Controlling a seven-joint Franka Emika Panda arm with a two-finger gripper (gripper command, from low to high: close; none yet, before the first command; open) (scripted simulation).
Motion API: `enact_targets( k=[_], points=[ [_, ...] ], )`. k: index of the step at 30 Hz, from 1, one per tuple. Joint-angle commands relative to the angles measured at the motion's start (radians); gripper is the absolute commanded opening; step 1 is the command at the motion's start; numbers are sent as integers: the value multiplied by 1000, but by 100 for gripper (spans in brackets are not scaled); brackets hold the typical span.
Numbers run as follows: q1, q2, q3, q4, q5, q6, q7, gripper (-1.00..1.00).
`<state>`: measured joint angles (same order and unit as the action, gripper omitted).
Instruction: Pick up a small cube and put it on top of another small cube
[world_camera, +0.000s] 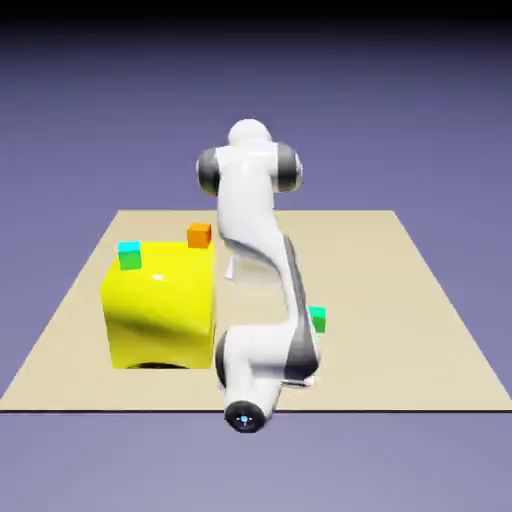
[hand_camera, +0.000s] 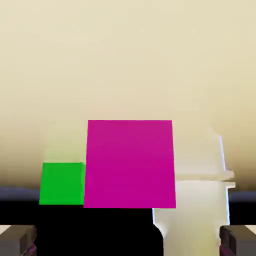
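Hand view: pincer (hand_camera: 128, 241) spread, nothing in its grasp.
Small magenta cube (hand_camera: 130, 164) lies ahead of the fingertips, roughly in line with the gap; contact with the table (world_camera: 390, 320) cannot be confirmed. Small green cube (hand_camera: 62, 183) appears off toward the hand view's left fingertip. Risk: an off-centre approach could land a finger on the magenta cube and knock it away; a sideways drift might also disturb the green one.
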<state>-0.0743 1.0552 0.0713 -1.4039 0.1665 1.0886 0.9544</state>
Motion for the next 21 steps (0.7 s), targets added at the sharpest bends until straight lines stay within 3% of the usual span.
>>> enact_targets(
  k=[1,6,7,14,17,21],
  points=[
    [2,-10,0,-36,0,27,-4,0],
    [8,-50,1,-190,3,139,-19,0],
    [8,-50,1,-190,3,139,-19,-100],
    [-1,7,0,27,0,-20,3,-100],
    [29,-96,-42,71,-3,-2,57,-100],
    [98,-241,-165,-25,-57,-17,2,-100]
  ],
)
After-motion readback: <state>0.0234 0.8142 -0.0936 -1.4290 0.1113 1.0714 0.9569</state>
